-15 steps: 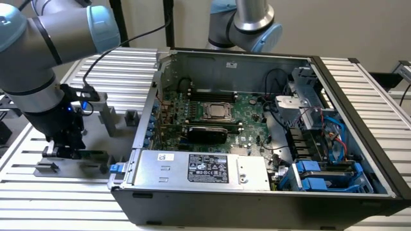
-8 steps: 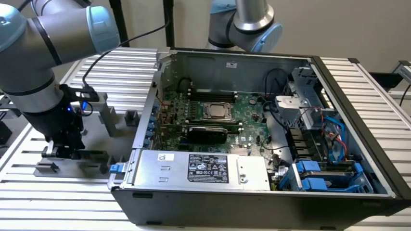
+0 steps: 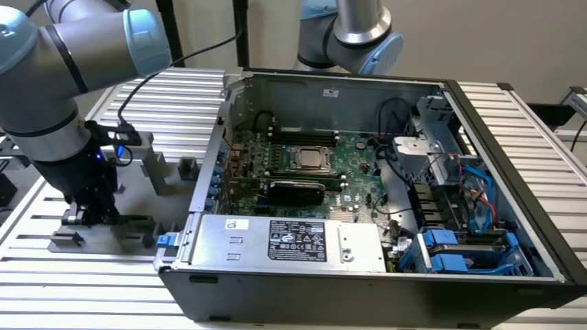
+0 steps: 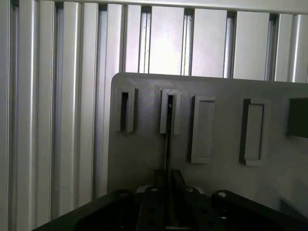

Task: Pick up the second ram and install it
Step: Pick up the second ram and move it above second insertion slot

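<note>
one claw point(image 4: 168, 182) tight on second ram point(image 4: 168, 139) (end hidden)

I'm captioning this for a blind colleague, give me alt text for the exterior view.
The robot arm's gripper hangs low at a grey holder on the slatted table, at the exterior view's left of an open computer case.

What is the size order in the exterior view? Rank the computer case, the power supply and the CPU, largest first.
1. computer case
2. power supply
3. CPU; it sits farther back, yet is plainly smallest.
</note>
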Controlling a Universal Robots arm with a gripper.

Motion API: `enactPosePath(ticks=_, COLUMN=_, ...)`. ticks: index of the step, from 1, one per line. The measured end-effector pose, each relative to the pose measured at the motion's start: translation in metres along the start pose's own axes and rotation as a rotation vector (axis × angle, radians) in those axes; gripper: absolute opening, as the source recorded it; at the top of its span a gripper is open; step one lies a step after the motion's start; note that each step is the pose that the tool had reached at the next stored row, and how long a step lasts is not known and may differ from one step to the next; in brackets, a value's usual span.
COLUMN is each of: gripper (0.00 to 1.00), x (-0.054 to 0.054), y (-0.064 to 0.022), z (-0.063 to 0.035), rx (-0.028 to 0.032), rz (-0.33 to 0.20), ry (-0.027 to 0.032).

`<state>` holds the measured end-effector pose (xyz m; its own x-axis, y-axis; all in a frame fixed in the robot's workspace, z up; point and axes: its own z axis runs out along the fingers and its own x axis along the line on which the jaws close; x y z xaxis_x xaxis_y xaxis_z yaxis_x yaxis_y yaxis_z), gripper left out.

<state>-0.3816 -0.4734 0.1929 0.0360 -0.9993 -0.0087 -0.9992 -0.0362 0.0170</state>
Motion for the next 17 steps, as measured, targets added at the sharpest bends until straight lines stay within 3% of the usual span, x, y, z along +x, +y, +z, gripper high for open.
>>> enactPosePath(ticks=3, gripper=0.14, x=0.0002, y=0.0001, z=0.0000, rx=-0.0001, rz=0.003, ry=0.0002)
enactPosePath(ticks=17, gripper=0.14, x=0.0003, y=0.0000, z=0.0000, rx=0.0003, rz=0.053, ry=0.0000)
